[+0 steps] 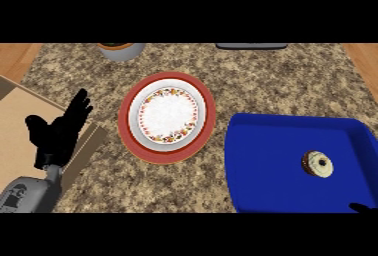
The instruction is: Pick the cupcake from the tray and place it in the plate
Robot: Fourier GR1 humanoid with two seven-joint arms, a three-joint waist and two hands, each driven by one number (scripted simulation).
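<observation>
A small cupcake with pale frosting stands upright in the right part of the blue tray. To the tray's left sits the round plate, white with a floral ring and a broad red rim. My left hand rests open at the left edge, fingers straight and pointing up, well apart from the plate. Of my right hand only a black tip shows at the lower right corner, below the cupcake; how its fingers stand is hidden.
A grey cup stands at the counter's back left. A dark flat object lies at the back edge. A tan board lies under my left hand at the counter's left side.
</observation>
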